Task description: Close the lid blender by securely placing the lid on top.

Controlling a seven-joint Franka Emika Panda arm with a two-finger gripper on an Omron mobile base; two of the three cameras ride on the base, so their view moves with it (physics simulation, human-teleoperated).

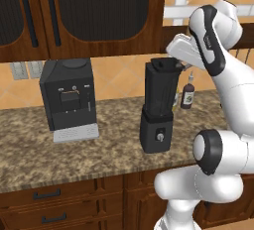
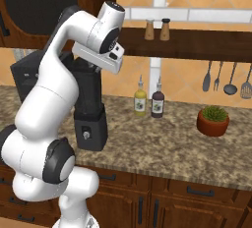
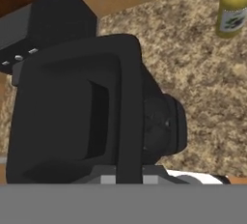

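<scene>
The tall black blender (image 1: 158, 120) stands on the granite counter (image 1: 109, 144), its knob facing forward; it also shows behind my arm in the right base view (image 2: 91, 121). The flat black lid (image 1: 163, 65) lies at the jar's mouth, slightly tilted. My gripper (image 1: 182, 67) reaches in from the right at the lid's edge. In the hand view the lid (image 3: 72, 121) looms large and close, with the blender's dark jar under it. My gripper (image 3: 129, 175) is shut on the lid's rim, with grey finger parts on either side of it.
A wider black coffee machine (image 1: 68, 97) with a grey tray stands to the left. A yellow bottle (image 2: 140, 101) and a dark bottle (image 2: 157, 103) stand right of the blender, with a potted plant (image 2: 212, 120) further right. Wall cabinets (image 1: 99, 11) hang overhead.
</scene>
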